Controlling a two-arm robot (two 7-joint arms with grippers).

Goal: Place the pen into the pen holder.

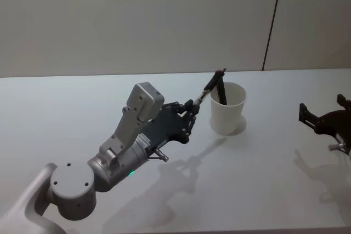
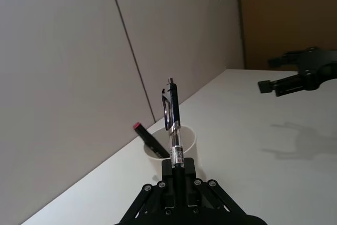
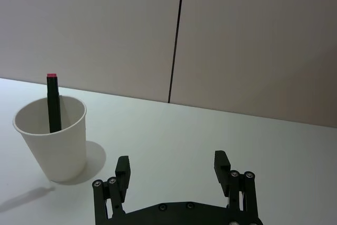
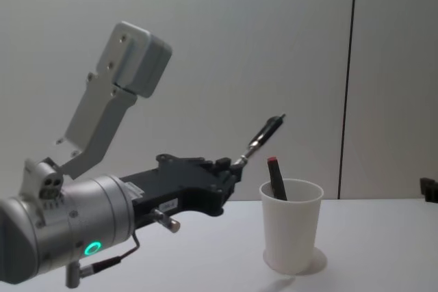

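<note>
My left gripper [image 1: 190,112] [image 2: 178,170] [image 4: 230,167] is shut on the lower end of a black and clear pen [image 1: 211,85] [image 2: 174,125] [image 4: 263,133]. The pen is raised off the table and slants up toward the pen holder [image 1: 227,108] [image 2: 171,145] [image 3: 52,138] [image 4: 289,225], a white paper cup. Its upper end reaches over the cup's left rim in the head view. A dark marker with a red tip [image 2: 150,140] [image 3: 52,104] [image 4: 276,178] leans inside the cup. My right gripper [image 1: 323,120] [image 3: 172,168] hangs open far right of the cup, holding nothing.
The white table [image 1: 252,179] stretches around the cup, with a plain wall [image 1: 137,20] behind it. A dark vertical seam [image 1: 272,20] runs down the wall behind the cup's right side.
</note>
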